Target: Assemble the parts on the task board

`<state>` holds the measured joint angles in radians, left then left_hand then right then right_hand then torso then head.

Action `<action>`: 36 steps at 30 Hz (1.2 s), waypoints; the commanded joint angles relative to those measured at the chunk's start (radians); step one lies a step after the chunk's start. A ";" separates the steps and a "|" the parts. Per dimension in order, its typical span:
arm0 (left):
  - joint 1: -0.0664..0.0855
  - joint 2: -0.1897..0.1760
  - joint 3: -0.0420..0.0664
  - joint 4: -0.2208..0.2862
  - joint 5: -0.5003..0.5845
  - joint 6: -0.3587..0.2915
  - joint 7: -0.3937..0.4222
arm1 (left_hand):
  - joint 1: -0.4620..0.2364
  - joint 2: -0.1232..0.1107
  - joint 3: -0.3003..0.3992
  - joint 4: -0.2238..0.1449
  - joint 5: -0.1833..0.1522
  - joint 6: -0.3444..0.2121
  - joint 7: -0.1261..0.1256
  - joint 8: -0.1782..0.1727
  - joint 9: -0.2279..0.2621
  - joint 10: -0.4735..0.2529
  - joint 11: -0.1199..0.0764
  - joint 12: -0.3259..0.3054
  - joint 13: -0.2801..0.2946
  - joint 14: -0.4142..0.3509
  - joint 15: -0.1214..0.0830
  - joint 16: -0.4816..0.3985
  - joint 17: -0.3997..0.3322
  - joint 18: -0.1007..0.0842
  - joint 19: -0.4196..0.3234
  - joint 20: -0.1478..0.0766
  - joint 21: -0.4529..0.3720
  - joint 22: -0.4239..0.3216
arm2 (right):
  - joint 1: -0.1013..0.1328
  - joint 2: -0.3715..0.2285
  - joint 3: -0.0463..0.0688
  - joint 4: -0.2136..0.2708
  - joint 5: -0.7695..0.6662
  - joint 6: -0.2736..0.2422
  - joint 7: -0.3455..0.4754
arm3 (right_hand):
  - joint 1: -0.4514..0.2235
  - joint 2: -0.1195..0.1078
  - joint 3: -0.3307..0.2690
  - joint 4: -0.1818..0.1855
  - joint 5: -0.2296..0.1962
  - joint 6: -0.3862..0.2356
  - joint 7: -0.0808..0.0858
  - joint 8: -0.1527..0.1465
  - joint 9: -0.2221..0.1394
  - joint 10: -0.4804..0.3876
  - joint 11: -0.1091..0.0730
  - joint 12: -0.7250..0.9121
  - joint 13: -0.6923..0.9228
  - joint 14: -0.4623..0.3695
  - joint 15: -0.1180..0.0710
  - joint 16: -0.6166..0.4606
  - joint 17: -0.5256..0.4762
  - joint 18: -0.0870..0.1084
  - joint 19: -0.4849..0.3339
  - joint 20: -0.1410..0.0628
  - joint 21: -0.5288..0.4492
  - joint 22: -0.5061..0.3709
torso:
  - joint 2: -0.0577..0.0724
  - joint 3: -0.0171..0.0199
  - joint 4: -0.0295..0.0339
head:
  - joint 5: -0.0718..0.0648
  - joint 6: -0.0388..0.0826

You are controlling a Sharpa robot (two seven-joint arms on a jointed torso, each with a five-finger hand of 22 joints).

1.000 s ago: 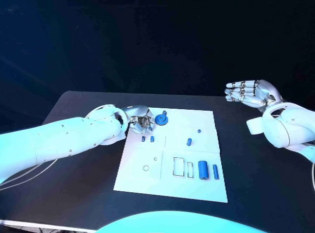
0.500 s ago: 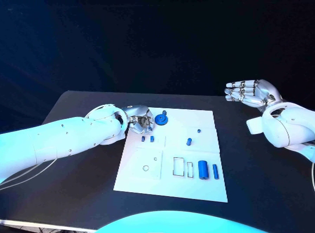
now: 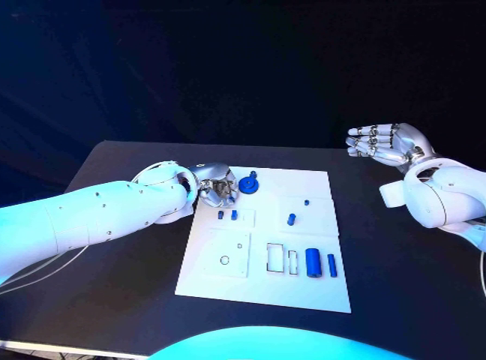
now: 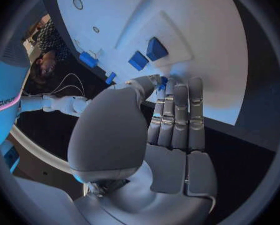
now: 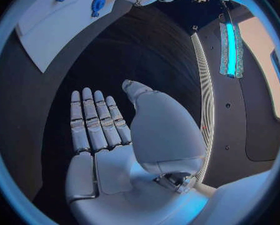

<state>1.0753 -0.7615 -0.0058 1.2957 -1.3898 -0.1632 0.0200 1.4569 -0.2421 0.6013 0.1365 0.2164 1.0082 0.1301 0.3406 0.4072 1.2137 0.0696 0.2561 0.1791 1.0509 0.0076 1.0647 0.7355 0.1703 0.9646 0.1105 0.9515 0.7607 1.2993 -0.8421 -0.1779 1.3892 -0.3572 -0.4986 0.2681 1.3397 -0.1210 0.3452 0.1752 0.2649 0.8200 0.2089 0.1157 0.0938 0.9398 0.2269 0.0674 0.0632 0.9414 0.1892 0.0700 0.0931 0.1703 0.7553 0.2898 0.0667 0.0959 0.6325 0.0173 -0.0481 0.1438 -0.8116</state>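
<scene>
Fingers (image 4: 177, 110) of the left hand (image 3: 215, 185) are curling at the far left corner of the white board (image 3: 267, 277), pinching a small blue piece (image 4: 162, 81) beside the blue disc (image 3: 250, 183). Other blue parts (image 3: 312, 262) are lying on the board. The right hand (image 3: 386, 143) is hovering over the black desk (image 3: 124, 292), well apart, fingers spread, holding nothing.
</scene>
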 commanded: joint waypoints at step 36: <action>-0.002 0.000 -0.002 -0.001 -0.005 0.024 -0.011 | -0.015 -0.006 -0.015 0.011 0.003 -0.041 0.009 -0.067 -0.029 -0.050 0.002 0.026 0.055 -0.021 0.005 -0.002 0.005 0.014 -0.001 0.001 -0.015 -0.011 | -0.001 0.003 0.000 -0.003 -0.005 0.007 0.013 | -0.004 0.002 -0.006 -0.003 -0.003 0.000 0.076 -0.005 -0.002 0.001 0.000 -0.003 0.000 0.005 0.003 -0.005 -0.003 -0.004 -0.009 0.000 0.005 -0.003 | 0.000 0.0001 0.0003 | 0.003 0.001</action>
<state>1.0739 -0.7616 -0.0078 1.2940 -1.3971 -0.1498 0.0107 1.4518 -0.2472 0.5891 0.1435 0.2163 0.9756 0.1413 0.2766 0.3783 1.1684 0.0716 0.2758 0.2335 1.0377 0.0126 1.0647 0.7401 0.1703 0.9647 0.1106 0.9399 0.7508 1.2990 -0.8396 -0.1779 1.3858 -0.3572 -0.4987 0.2683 1.3397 -0.1210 0.3425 0.1725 0.2649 0.8200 0.2089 0.1157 0.0929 0.9398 0.2269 0.0674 0.0632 0.9414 0.1892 0.0700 0.0917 0.1704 0.7553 0.2898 0.0667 0.0942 0.6324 0.0170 -0.0475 0.1462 -0.8107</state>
